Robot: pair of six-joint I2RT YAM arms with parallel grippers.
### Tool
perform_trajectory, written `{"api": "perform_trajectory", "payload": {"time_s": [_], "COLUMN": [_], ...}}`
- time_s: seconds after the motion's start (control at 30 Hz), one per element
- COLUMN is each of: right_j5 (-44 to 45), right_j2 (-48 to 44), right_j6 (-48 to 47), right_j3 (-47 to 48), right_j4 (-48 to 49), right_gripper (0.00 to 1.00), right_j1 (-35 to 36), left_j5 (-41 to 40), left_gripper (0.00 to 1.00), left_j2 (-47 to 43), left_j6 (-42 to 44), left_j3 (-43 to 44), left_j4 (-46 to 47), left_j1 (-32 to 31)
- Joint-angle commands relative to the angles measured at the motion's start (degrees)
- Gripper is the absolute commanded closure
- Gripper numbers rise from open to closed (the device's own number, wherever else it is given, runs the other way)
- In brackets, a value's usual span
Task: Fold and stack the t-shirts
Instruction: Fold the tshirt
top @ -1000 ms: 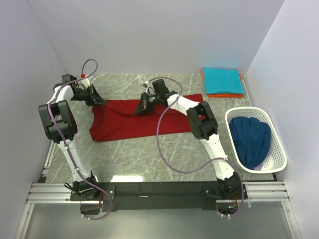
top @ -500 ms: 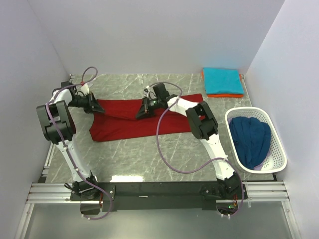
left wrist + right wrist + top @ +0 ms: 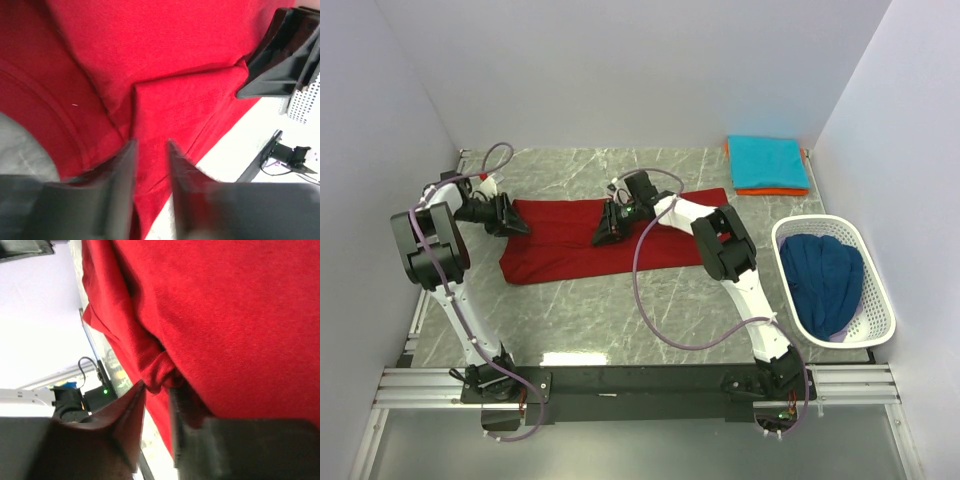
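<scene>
A dark red t-shirt (image 3: 570, 252) lies spread across the middle of the marble table. My left gripper (image 3: 513, 222) is low at its upper left edge, with the jaws close together and red cloth (image 3: 175, 60) between them (image 3: 150, 150). My right gripper (image 3: 603, 237) is at the middle of the shirt's upper part and is opening its jaws, letting go of a bunched fold of the red cloth (image 3: 240, 315). A folded teal t-shirt (image 3: 767, 160) lies on a folded orange one (image 3: 772, 190) at the back right. A navy blue t-shirt (image 3: 825, 275) sits in the basket.
A white mesh basket (image 3: 880, 300) stands at the right edge of the table. Grey walls close in the left, back and right sides. The right gripper's black body also shows in the left wrist view (image 3: 280, 55).
My left gripper has moved left and toward the near side along the shirt's left edge. My right gripper has shifted slightly toward the near side. The shirt's top edge now lies flatter.
</scene>
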Motion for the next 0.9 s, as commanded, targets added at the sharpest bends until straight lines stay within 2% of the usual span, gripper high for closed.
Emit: {"api": "perform_trajectory", "payload": {"time_s": [0.0, 0.03, 0.1, 0.23, 0.33, 0.4, 0.5, 0.53, 0.57, 0.7, 0.87], "right_j5": [0.99, 0.90, 0.90, 3.17, 8.36, 15.12, 21.71, 22.78, 24.01, 33.48, 38.25], "right_j2": [-4.58, -5.46, -8.97, -15.04, -17.42, -17.69, -16.28, -16.02, -15.41, -15.14, -9.80], "right_j6": [-5.30, -6.37, -10.13, -19.10, -29.21, -35.08, -39.67, -40.21, -41.00, -44.69, -47.25], "right_j3": [3.57, 3.57, 3.05, 1.20, 2.60, 3.57, 6.55, 7.43, 7.87, 7.00, 10.15], "right_j4": [-4.46, -5.34, -8.05, -15.79, -26.68, -33.60, -41.96, -43.13, -44.53, -46.65, -48.41], "right_gripper": [0.62, 0.54, 0.51, 0.51, 0.56, 0.59, 0.61, 0.62, 0.62, 0.63, 0.66], "right_j1": [-0.65, -1.00, -2.23, -4.08, -5.91, -7.32, -10.57, -11.54, -12.85, -15.15, -17.17], "left_j5": [-0.79, -1.31, -1.40, -2.98, -8.76, -15.96, -17.58, -18.79, -21.85, -28.79, -34.79], "left_gripper": [0.56, 0.55, 0.55, 0.68, 0.76, 0.84, 0.89, 0.98, 0.99, 0.99, 0.99], "left_j2": [-4.38, -5.79, -10.35, -16.96, -21.00, -22.59, -21.55, -21.19, -20.58, -17.68, -14.95], "left_j6": [-0.22, -0.22, 0.21, 0.65, -1.18, -3.21, -4.44, -5.40, -7.41, -11.18, -13.84], "left_j3": [0.02, -1.03, -2.53, -8.49, -13.23, -15.18, -16.33, -17.12, -17.12, -18.61, -19.93], "left_j4": [2.38, 3.26, 5.72, 8.45, 11.78, 13.46, 12.24, 12.41, 12.06, 11.79, 12.50], "left_j1": [0.73, 0.90, 0.82, -2.50, -6.89, -9.28, -12.62, -13.85, -14.90, -17.46, -18.52]}}
